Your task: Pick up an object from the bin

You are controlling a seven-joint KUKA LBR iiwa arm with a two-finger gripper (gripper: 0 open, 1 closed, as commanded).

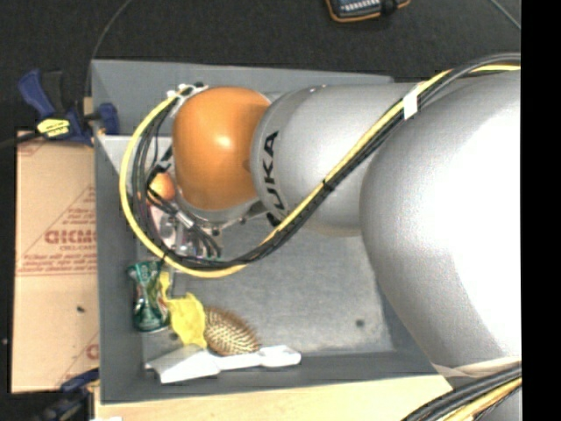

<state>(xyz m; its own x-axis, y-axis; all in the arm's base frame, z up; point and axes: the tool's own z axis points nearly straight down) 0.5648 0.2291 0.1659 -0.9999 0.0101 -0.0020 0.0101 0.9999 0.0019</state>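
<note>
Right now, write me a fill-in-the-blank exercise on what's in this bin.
The tool beside the hairbrush has a ____ handle.
The crumpled thing between the green item and the hairbrush is ____.
The rounded cover on the arm's wrist is ____.
Missing words: white; yellow; orange.

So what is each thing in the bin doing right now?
green thing: lying by the bin's left wall, touching the yellow thing.
yellow thing: crumpled, between the green thing and the hairbrush.
hairbrush: lying flat, bristles up, beside the white tool by the near wall.
gripper: down in the bin's left part, just above the green thing.
</note>
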